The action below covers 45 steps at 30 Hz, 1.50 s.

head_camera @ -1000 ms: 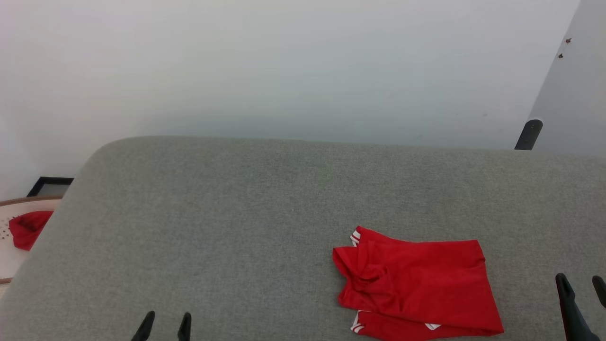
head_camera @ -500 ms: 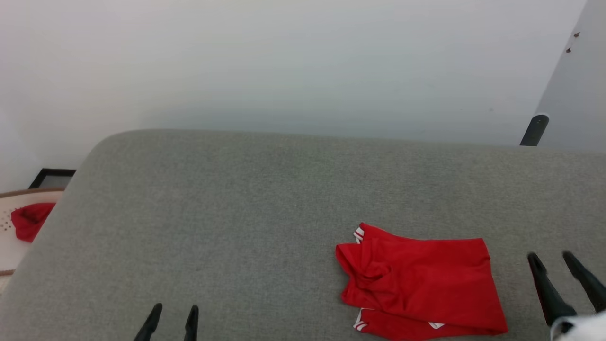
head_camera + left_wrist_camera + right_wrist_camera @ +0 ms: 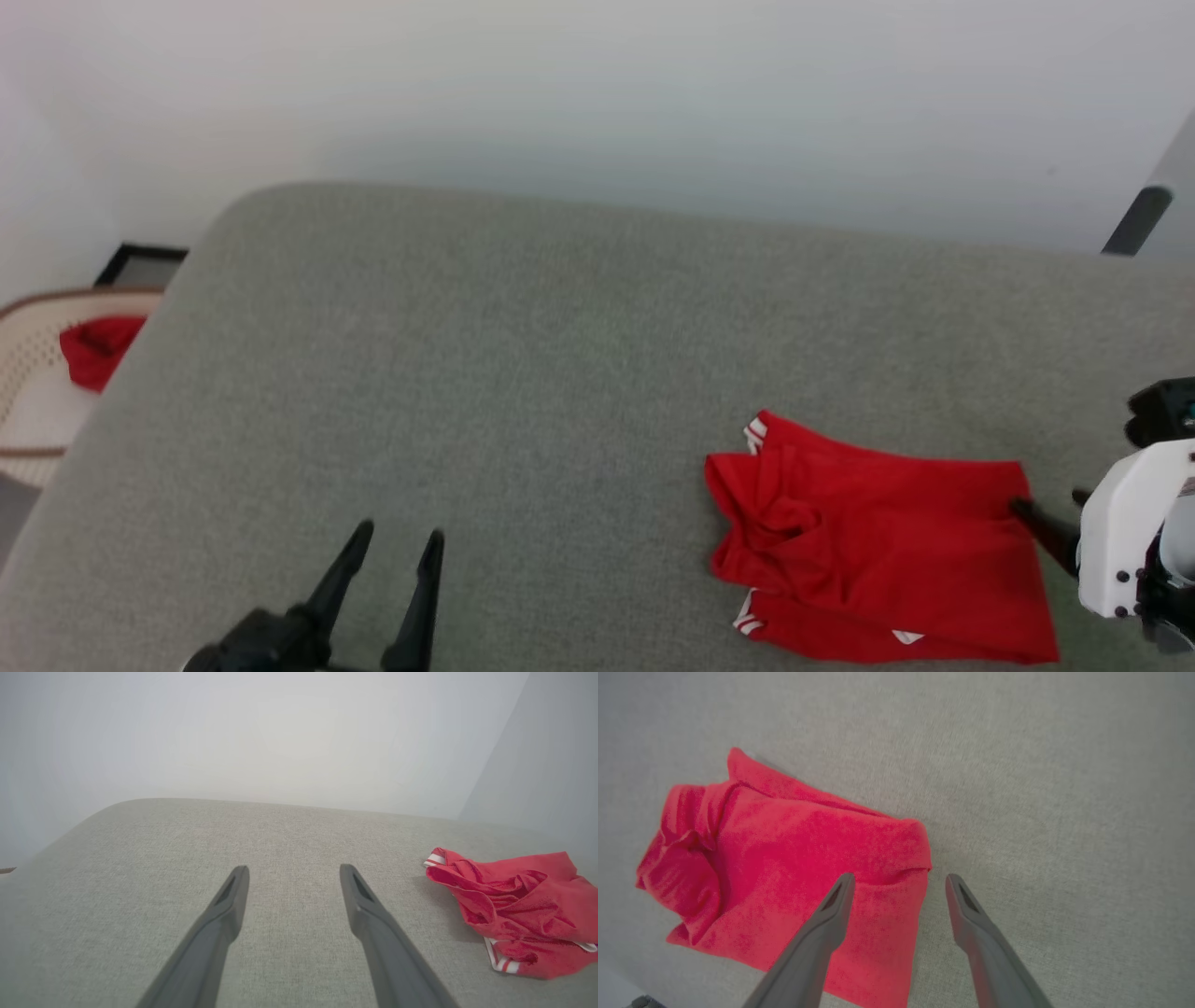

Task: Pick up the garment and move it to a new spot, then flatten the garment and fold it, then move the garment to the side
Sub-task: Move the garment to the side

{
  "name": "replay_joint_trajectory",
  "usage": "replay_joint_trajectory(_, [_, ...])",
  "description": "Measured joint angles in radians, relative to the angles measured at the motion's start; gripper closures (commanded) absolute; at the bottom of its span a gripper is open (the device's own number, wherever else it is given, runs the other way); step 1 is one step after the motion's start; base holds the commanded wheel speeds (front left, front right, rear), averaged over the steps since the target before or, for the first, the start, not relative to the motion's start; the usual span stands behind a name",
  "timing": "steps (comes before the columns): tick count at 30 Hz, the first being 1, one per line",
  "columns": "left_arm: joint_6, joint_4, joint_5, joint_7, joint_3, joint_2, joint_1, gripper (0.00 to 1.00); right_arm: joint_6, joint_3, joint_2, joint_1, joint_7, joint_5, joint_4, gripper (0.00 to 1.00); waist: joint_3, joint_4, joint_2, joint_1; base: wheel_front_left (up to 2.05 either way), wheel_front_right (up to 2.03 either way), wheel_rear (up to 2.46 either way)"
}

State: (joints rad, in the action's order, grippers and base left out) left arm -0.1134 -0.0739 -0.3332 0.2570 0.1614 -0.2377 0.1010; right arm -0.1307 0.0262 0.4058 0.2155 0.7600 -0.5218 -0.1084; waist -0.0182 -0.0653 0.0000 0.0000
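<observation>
The garment (image 3: 878, 541) lies folded and a little rumpled on the grey padded surface (image 3: 513, 373), red with white-and-red striped trim at its left corners. No number shows on it. My right gripper (image 3: 1046, 504) is open at the garment's right edge. In the right wrist view the right gripper (image 3: 900, 877) straddles that edge, one finger over the garment (image 3: 784, 868) and the other over bare grey fabric. My left gripper (image 3: 400, 532) is open and empty over the grey surface, well left of the garment. In the left wrist view the left gripper (image 3: 293, 869) has the garment (image 3: 514, 910) off to its right.
Past the surface's left end stands a pale woven basket (image 3: 37, 308) holding a small plain red cloth (image 3: 93, 350), with a black frame (image 3: 140, 266) behind it. A dark post (image 3: 1134, 219) stands at the far right. A white wall runs along the back.
The head view has shifted, so the camera moved. My right gripper has come in from the right to the garment's right edge. My left gripper reaches further forward. The garment lies as before.
</observation>
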Motion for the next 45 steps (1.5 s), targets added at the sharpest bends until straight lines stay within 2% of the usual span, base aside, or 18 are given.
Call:
replay_joint_trajectory(5, [-0.007, -0.032, 0.0, 0.003, 0.026, 0.0, -0.089, 0.0, 0.0, 0.02, 0.031, 0.021, 0.166, -0.001, -0.047, 0.0, -0.07, -0.019, 0.0, 0.0, 0.0, 0.0, 0.0])
replay_joint_trajectory(7, [-0.01, -0.042, 0.0, 0.003, 0.03, 0.001, -0.115, 0.0, 0.0, 0.027, 0.051, 0.021, 0.184, 0.022, -0.049, 0.0, -0.098, -0.026, 0.0, 0.0, 0.0, 0.0, 0.0])
replay_joint_trajectory(11, [-0.01, -0.052, 0.0, 0.007, 0.037, 0.011, -0.159, 0.0, 0.0, 0.026, 0.025, 0.021, 0.21, 0.006, -0.072, 0.0, -0.155, -0.037, 0.0, 0.0, 0.0, 0.0, 0.0])
replay_joint_trajectory(16, [-0.012, -0.066, 0.009, 0.007, 0.048, 0.02, -0.203, 0.0, 0.0, 0.024, 0.025, 0.042, 0.196, -0.005, -0.084, 0.0, -0.215, -0.044, 0.0, 0.0, 0.0, 0.0, 0.0])
replay_joint_trajectory(17, [-0.014, -0.07, 0.009, 0.007, 0.051, 0.021, -0.211, 0.0, 0.0, 0.021, 0.022, 0.045, 0.179, -0.006, -0.088, 0.35, -0.225, -0.044, 0.0, 0.0, 0.0, 0.0, 0.0])
replay_joint_trajectory(19, [-0.014, -0.078, 0.011, 0.007, 0.057, 0.021, -0.224, 0.0, 0.0, 0.021, 0.018, 0.049, 0.153, -0.01, -0.095, 0.9, -0.238, -0.045, 0.0, 0.0, 0.0, 0.0, 0.0])
replay_joint_trajectory(20, [-0.015, -0.082, 0.012, 0.007, 0.059, 0.02, -0.229, 0.0, 0.0, 0.02, 0.015, 0.051, 0.137, -0.016, -0.1, 1.0, -0.242, -0.043, 0.0, 0.0, 0.0, 0.0, 0.0])
replay_joint_trajectory(26, [-0.016, -0.1, 0.006, 0.007, 0.043, 0.01, -0.245, 0.0, -0.001, 0.011, -0.027, 0.062, 0.018, -0.06, -0.126, 1.0, -0.237, -0.011, 0.0, 0.0, 0.0, 0.0, 0.0])
replay_joint_trajectory(30, [-0.016, -0.053, 0.026, 0.007, 0.021, 0.004, -0.256, 0.0, -0.002, -0.015, -0.043, 0.059, -0.042, -0.094, -0.124, 1.0, -0.228, 0.031, 0.0, 0.0, 0.0, 0.0, 0.0])
replay_joint_trajectory(35, [-0.016, 0.034, 0.111, 0.007, -0.013, -0.011, -0.287, 0.0, -0.001, -0.083, 0.01, 0.045, -0.103, -0.103, -0.121, 1.0, -0.228, 0.099, 0.0, 0.0, 0.0, 0.0, 0.0])
replay_joint_trajectory(37, [-0.016, 0.043, 0.114, 0.007, -0.008, -0.009, -0.291, 0.0, -0.001, -0.114, 0.021, 0.045, -0.127, -0.107, -0.124, 1.0, -0.231, 0.13, 0.0, 0.0, 0.0, 0.0, 0.0])
replay_joint_trajectory(42, [-0.016, 0.049, 0.162, 0.007, 0.04, -0.053, -0.349, 0.0, -0.001, -0.193, 0.05, 0.053, -0.17, -0.12, -0.159, 1.0, -0.245, 0.208, 0.0, 0.0, 0.0, 0.0, 0.0])
replay_joint_trajectory(45, [-0.018, 0.076, 0.144, 0.007, 0.078, -0.069, -0.4, 0.0, -0.001, -0.225, 0.06, 0.084, -0.193, -0.127, -0.191, 1.0, -0.258, 0.252, 0.0, 0.0, 0.0, 0.0, 0.0])
